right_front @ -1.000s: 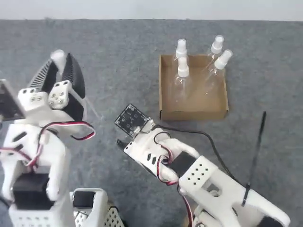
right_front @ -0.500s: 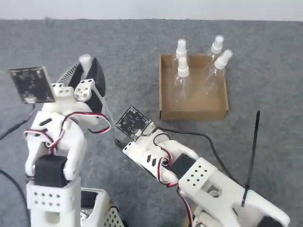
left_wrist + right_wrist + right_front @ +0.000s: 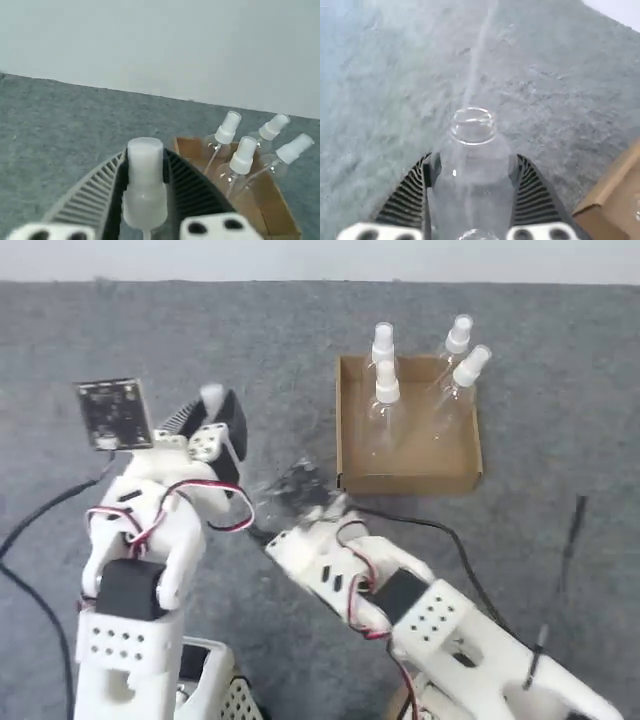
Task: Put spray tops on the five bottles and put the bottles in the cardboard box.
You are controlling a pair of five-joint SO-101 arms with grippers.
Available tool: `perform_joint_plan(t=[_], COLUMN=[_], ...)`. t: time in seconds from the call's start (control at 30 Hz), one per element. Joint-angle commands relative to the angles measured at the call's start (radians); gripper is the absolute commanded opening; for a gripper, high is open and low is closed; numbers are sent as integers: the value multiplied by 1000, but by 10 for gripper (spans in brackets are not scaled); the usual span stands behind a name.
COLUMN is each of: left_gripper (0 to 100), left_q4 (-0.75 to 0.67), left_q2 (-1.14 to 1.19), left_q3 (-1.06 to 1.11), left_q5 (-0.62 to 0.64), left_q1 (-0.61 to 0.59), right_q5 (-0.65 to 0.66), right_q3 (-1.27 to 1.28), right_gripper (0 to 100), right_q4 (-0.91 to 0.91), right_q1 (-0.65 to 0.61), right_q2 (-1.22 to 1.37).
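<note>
I'm pinching the spray top [image 3: 145, 182] in the left jaws and the uncapped bottle [image 3: 471, 165] in the right jaws, near the cardboard box [image 3: 408, 481], and I'm aiming to centre top over neck before lowering straight.

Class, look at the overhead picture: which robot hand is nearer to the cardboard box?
Right. The right hand, shut on an uncapped bottle, sits close by a corner of the cardboard box. The left hand, shut on a spray top, is farther off on that same side.
</note>
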Motion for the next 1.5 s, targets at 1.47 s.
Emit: perform_joint_plan(t=[1.47], left_gripper=[170], left_q4=[126], left_q2=[66], left_q3=[-38], left_q5=[-270], left_q1=[-84], right_q5=[-29], right_q3=[160], right_gripper=[6], right_q4=[-188], right_q1=[35], right_q2=[-128])
